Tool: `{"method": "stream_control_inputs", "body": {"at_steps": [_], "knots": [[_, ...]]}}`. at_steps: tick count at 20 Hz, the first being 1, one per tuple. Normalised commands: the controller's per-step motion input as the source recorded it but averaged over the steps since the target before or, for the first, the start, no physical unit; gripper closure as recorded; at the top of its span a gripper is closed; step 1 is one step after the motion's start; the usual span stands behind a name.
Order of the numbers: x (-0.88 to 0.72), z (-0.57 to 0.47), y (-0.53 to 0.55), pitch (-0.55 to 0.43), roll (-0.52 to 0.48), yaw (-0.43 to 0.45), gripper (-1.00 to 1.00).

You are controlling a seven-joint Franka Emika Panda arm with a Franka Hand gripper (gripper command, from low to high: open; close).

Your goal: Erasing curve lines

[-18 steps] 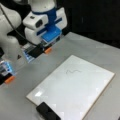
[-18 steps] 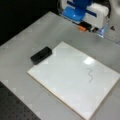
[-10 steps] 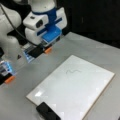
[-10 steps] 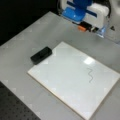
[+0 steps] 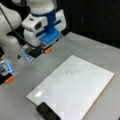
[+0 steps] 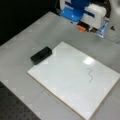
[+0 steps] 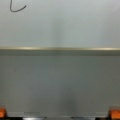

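Note:
The curve lines are one thin dark squiggle on the white board, which lies flat on the grey table in both front views; the same curve lines show toward the right of the board. A black block eraser sits at the board's near corner, and the eraser lies at the board's left corner. My gripper hovers over bare table beyond the board's edge, open and empty, its orange fingertips spread wide. The wrist view catches one end of the curve lines at its top left.
The white and blue arm body stands over the table's far side. The board's edge crosses the wrist view, with grey table below it. A dark perforated surface borders the table at a front view's bottom left.

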Motion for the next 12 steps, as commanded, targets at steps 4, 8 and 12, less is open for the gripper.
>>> {"method": "stream_control_inputs", "body": {"at_steps": [4, 8, 12], "knots": [[0.18, -0.03, -0.51, 0.058, -0.057, 0.138, -1.0], [0.23, -0.07, -0.42, 0.05, -0.045, 0.158, -1.0], [0.28, -0.05, -0.33, 0.045, 0.055, 0.148, -1.0]]}}
